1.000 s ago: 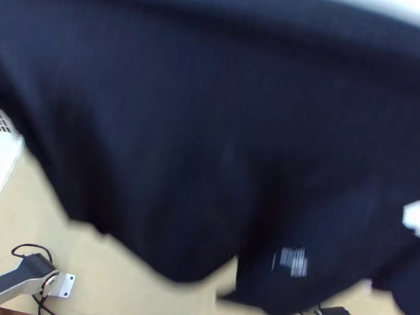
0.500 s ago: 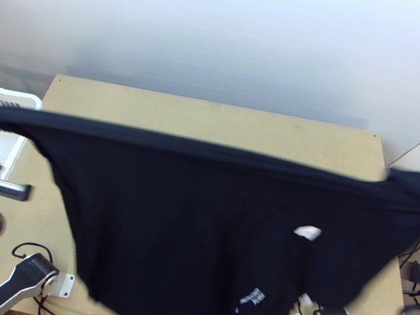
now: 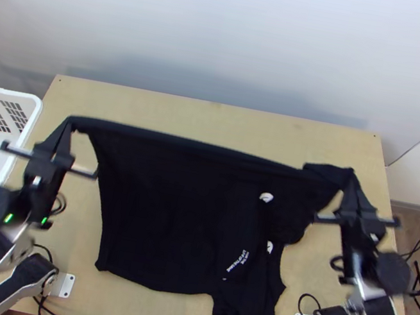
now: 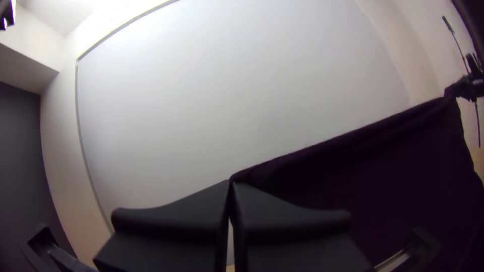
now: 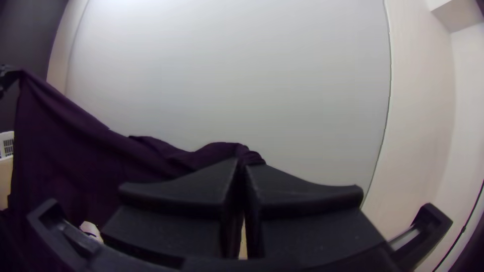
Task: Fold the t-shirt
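Observation:
My left gripper (image 3: pixel 66 129) holds the black t-shirt's upper left corner, and my right gripper (image 3: pixel 348 177) holds its upper right corner. Between them the t-shirt (image 3: pixel 167 215) hangs with its top edge stretched nearly straight and its lower part toward the table's near edge, bunched at the lower right with white prints. In the left wrist view the left gripper (image 4: pixel 231 185) is shut on a corner of the t-shirt (image 4: pixel 383 166). In the right wrist view the right gripper (image 5: pixel 243 168) is shut on gathered cloth of the t-shirt (image 5: pixel 91 151).
A white plastic basket (image 3: pixel 20 143) stands at the table's left side. The wooden table (image 3: pixel 216 119) has bare wood along its far edge. Cables (image 3: pixel 309 299) lie near the arms' bases, and a pale wall (image 3: pixel 232 31) rises behind the table.
The t-shirt has dropped from close under the top camera toward the table, its front swinging toward the near edge. Since half a second ago, both grippers have come inward with its corners.

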